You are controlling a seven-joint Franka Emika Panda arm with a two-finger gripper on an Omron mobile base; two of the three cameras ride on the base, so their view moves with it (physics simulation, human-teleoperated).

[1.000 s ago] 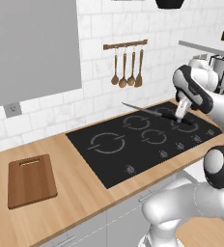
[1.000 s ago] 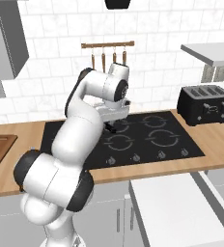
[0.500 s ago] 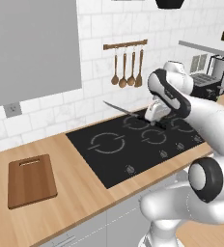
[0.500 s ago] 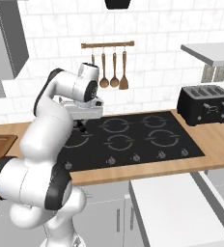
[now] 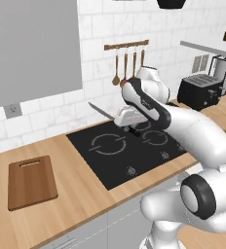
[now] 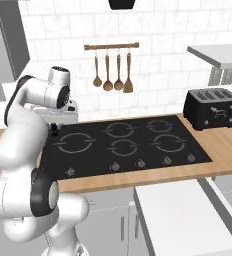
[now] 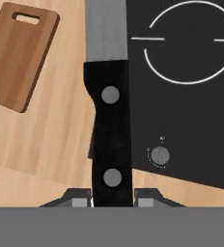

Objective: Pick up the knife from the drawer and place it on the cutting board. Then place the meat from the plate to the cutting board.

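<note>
The end effector (image 7: 112,198) clamps the knife (image 7: 109,130) above the wooden bench (image 5: 85,199), between cutting board (image 5: 31,181) and black hob (image 5: 134,151).

The black-handled knife (image 7: 111,140) runs up frame centre, held aloft; the bare wooden cutting board (image 7: 20,53) lies upper left.
</note>
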